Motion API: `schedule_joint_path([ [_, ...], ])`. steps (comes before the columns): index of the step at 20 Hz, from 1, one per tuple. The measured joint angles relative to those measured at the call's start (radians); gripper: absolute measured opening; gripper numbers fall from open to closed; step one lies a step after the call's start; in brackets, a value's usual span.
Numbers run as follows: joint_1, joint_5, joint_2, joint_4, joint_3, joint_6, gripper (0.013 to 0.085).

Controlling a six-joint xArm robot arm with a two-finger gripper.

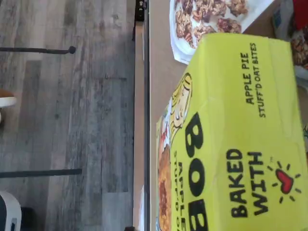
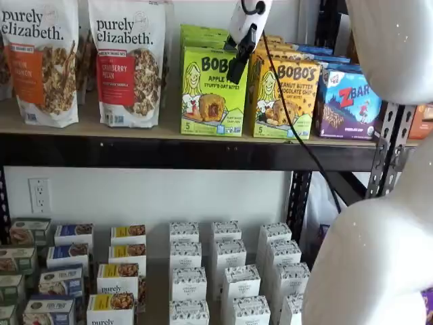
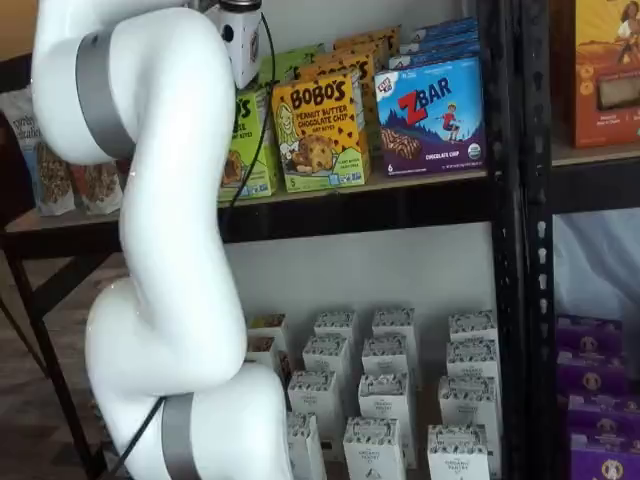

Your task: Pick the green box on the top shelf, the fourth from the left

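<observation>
— Lime-green, your green box (image 2: 212,91) stood upright on the top shelf (image 2: 88,132), just beside the orange Bobo's box (image 2: 283,98).

— And your gripper (image 2: 238,68)?

— It hung over the green box's upper right corner. Whether its jaws were open, I couldn't tell.

A yellow-orange peanut butter box (image 2: 283,100) stands just right of the jaws, a blue ZBar box (image 2: 352,105) beyond it. Two granola bags (image 2: 128,62) stand left.
</observation>
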Motion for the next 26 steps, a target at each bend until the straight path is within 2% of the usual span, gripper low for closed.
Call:
schedule_joint_path([
  [1,0.0,-0.004,-0.002,0.001,0.004,-0.001,0.077],
  [3,-0.001,-0.011,-0.005,0.006,0.011,-0.003,0.077],
  [4,-0.002,-0.012,-0.006,0.008,0.013,-0.004,0.073],
  [7,-0.003,-0.012,-0.006,0.01,0.014,-0.005,0.069],
  [8,-0.003,-0.014,-0.007,0.012,0.016,-0.005,0.065],
  [9,-0.004,-0.015,-0.007,0.015,0.017,-0.006,0.065],
  [11,-0.007,-0.015,-0.008,0.023,0.018,-0.009,0.057],
  [23,-0.008,-0.028,-0.011,0.02,0.023,-0.011,0.057],
  [26,-0.009,-0.038,-0.015,0.025,0.03,-0.012,0.049],
])
